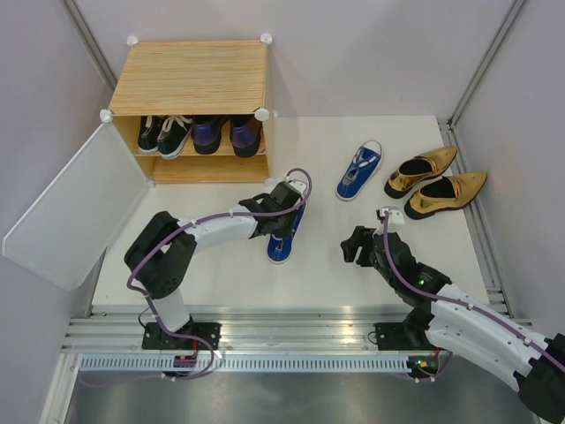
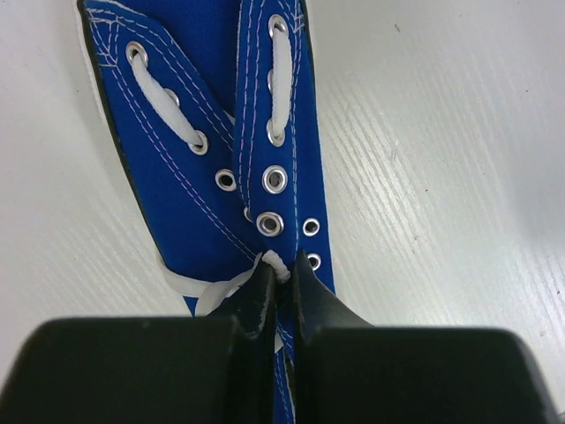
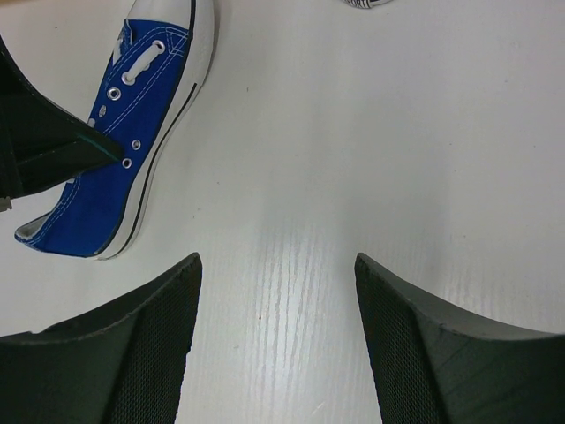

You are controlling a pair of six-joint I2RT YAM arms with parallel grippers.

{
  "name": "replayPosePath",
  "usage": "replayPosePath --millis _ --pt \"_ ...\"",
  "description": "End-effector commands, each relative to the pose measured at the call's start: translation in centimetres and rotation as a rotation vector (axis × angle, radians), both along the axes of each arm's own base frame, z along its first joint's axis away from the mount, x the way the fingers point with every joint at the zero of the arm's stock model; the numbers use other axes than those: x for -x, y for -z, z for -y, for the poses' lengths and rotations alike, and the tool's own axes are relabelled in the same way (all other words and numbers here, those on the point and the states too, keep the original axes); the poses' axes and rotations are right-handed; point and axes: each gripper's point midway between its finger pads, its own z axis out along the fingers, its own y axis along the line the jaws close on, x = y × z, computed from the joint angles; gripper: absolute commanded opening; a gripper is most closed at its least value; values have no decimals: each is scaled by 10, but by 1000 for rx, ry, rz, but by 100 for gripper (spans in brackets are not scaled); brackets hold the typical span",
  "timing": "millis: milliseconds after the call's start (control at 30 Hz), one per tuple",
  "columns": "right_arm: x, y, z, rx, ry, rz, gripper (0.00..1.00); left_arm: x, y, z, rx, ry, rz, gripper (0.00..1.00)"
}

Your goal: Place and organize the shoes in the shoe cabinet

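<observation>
Blue sneaker (image 1: 280,249) laid toe toward far edge of surface (image 1: 225,276), axis near-to-far; left pincer (image 2: 281,267), pointed down, clamped on its upper.

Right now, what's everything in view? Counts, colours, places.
cabinet: 1, light wood, far left; white door open
black sneakers: 2, black, white laces, in cabinet, left side
purple heels: 2, purple, in cabinet, right of black sneakers
blue sneakers: 2, blue, white laces; one mid-table, nearer one under left gripper
gold heels: 2, gold, side by side, table's right
table: 1, white
left gripper: 1, black, shut on nearer blue sneaker at its laces
right gripper: 1, black, open, over bare table
</observation>
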Motion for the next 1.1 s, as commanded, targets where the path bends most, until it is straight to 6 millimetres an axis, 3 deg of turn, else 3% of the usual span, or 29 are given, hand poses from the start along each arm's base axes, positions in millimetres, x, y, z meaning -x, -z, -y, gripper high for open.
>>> replayPosePath --millis 0,233,367,433,600,833,933,1067 --pt "-2 -3 3 -2 18 17 75 -4 12 -11 -52 -12 22 2" --pt "-2 -5 4 -6 20 23 74 -8 -23 -40 -89 -72 116 2" --pt "-3 -7 4 -11 22 27 74 -10 -64 -69 -94 -164 214 2" --pt "-2 -6 4 -10 19 26 75 -6 -73 -81 -93 -198 228 2" --pt "-2 -7 3 -14 16 27 75 -1 -118 -115 -81 -272 304 2" --pt "-2 -9 5 -21 24 39 74 3 -138 -177 -218 -355 323 2" --pt "-1 -12 5 -31 22 46 74 3 -140 -192 -248 -345 307 2" --pt "0 -12 6 -38 22 54 74 -8 -150 -222 -292 -399 323 2"
